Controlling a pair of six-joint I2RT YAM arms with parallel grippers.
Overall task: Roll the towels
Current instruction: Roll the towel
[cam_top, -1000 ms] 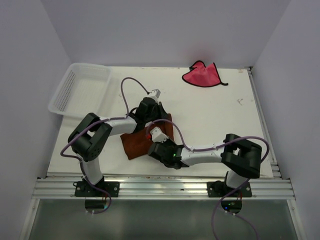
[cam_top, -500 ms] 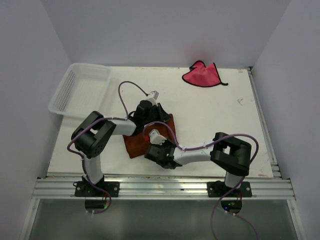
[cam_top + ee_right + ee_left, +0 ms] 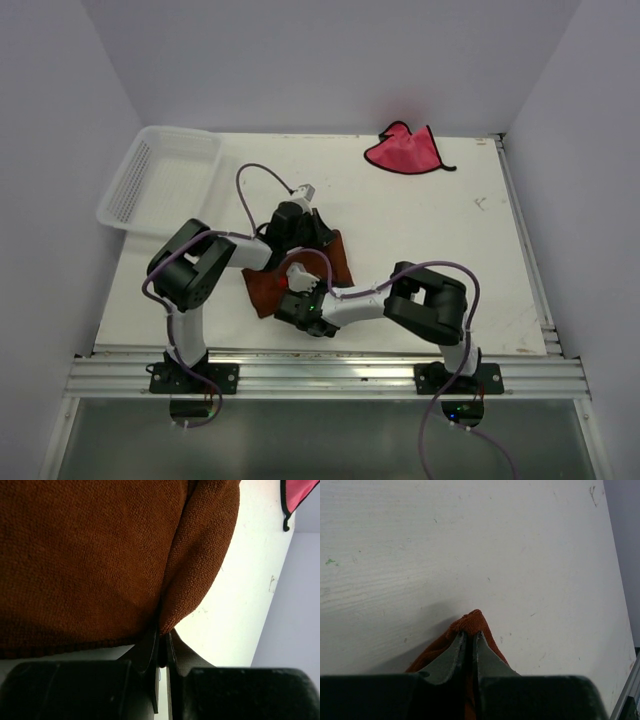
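Observation:
The rust-orange towel (image 3: 264, 291) lies bunched on the white table between both arms. My left gripper (image 3: 322, 237) is at its far edge. In the left wrist view that gripper (image 3: 469, 634) is shut on a raised corner of the towel (image 3: 473, 617). My right gripper (image 3: 292, 284) is at the towel's near side. In the right wrist view it (image 3: 163, 631) is shut on a folded edge of the towel (image 3: 90, 555). The pink-red towel (image 3: 402, 150) lies crumpled at the far right, untouched. A piece of it (image 3: 297, 495) shows in the right wrist view.
A white mesh basket (image 3: 160, 175) sits at the table's far left corner. A metal rail (image 3: 330, 375) runs along the near edge, by the arm bases. Walls close in the table on the left, back and right.
My right arm has swung left and nearer, its fingers and the towel edge staying nearly in place. The rust towel looks about as wide and as bunched as before. The left gripper has barely moved.

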